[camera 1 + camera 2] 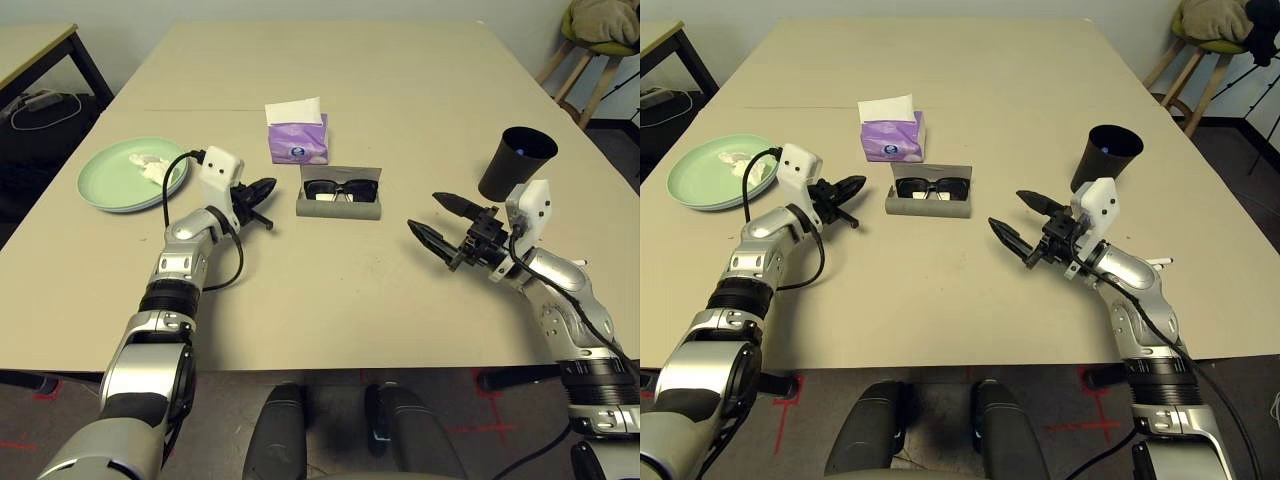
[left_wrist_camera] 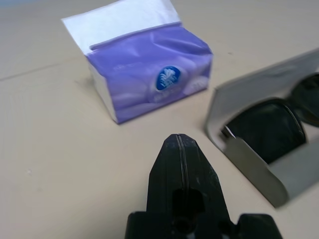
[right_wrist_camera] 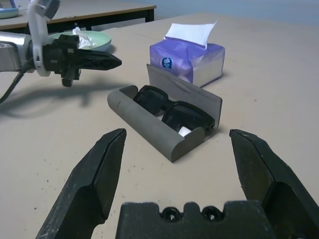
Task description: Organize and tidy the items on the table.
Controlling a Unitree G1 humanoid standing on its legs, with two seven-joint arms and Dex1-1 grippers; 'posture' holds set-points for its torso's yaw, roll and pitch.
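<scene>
The light, stiff grey glasses case [image 1: 340, 199] lies open mid-table holding fragile black sunglasses [image 1: 340, 189], best pressed by its lid edge, between the empty, shut left gripper [image 1: 262, 190] and wide-open, empty right gripper [image 1: 432, 226].

We see a matt, smooth beige table [image 1: 400, 90]. The purple tissue box [image 2: 149, 74] looks like glossy soft plastic wrap, with white paper tissue on top. The grey glasses case [image 3: 149, 124] looks matt, the black sunglasses [image 3: 172, 109] glossy plastic. The green plate [image 1: 105, 185] shines smoothly. The black cup [image 1: 515, 160] looks matt.
</scene>
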